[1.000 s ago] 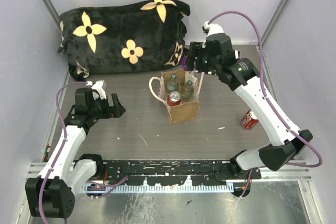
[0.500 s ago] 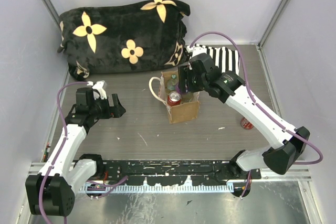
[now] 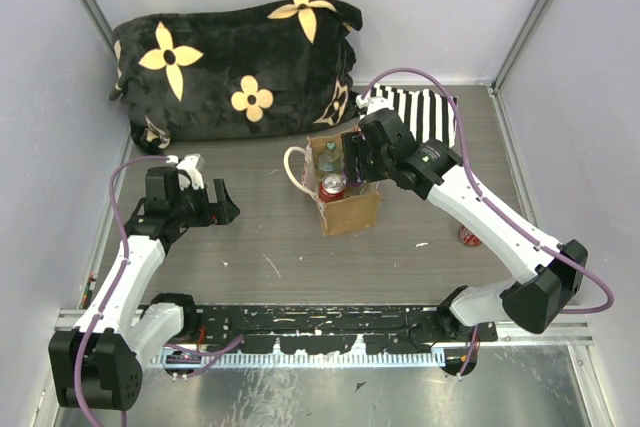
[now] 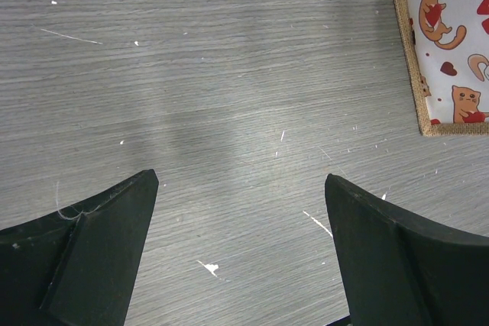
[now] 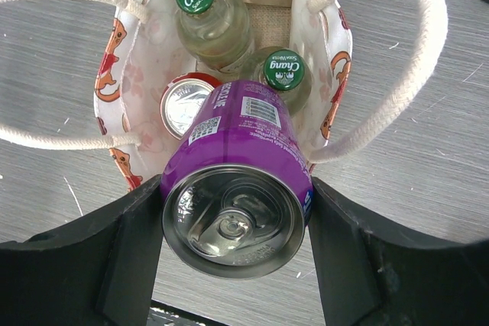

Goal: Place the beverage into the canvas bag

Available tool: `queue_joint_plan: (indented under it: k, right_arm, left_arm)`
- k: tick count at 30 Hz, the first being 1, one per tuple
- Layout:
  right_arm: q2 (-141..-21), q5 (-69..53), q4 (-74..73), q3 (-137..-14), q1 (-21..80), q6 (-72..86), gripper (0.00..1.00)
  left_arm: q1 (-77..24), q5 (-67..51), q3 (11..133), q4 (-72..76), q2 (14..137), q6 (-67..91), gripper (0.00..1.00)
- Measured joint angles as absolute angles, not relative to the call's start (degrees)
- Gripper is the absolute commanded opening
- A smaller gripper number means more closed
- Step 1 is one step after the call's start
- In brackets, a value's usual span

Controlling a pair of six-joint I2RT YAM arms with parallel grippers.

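Observation:
The canvas bag [image 3: 352,215] stands open at the table's middle, tan burlap with cream loop handles [image 5: 397,59] and a cat-print lining [image 5: 136,66]. Inside it are a red can [image 5: 182,106] and two green-capped glass bottles [image 5: 208,20]. My right gripper [image 3: 352,159] is just above the bag's far right part, shut on a purple beverage can [image 5: 243,159]. The can's bottom end points into the bag's opening and its top faces the wrist camera. My left gripper [image 3: 218,203] is open and empty over bare table, left of the bag. A corner of the bag [image 4: 451,51] shows in the left wrist view.
A black cushion with yellow flowers [image 3: 230,67] lies along the back. A black-and-white striped cloth [image 3: 428,112] lies flat behind the right arm. Another red can [image 3: 468,236] lies on the table to the right, partly behind the right arm. Grey walls enclose the table.
My right arm has swung from the back right, forward and left, and come down over the bag with the purple can. The left arm has not moved.

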State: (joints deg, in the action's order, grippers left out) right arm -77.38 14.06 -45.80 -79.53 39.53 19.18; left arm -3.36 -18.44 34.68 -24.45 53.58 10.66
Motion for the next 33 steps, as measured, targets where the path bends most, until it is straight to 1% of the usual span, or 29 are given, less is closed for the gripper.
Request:
queue_joint_plan:
  k: [6, 24, 33]
  right_arm:
    - [-78.02, 14.57, -46.26, -79.53, 39.53, 19.66, 0.01]
    - [-85.25, 17.06, -51.40, -80.01, 39.53, 22.70, 0.01]
    - [-87.85, 17.34, -51.66, -80.18, 39.53, 23.31, 0.01]
  left_arm:
    - [-3.36, -18.59, 34.68, -24.45, 54.26, 10.66, 0.98]
    - [-3.36, -19.66, 34.68, -23.92, 54.41, 10.83, 0.98]
    - [-3.36, -19.94, 34.68, -23.44, 53.60, 11.00, 0.98]
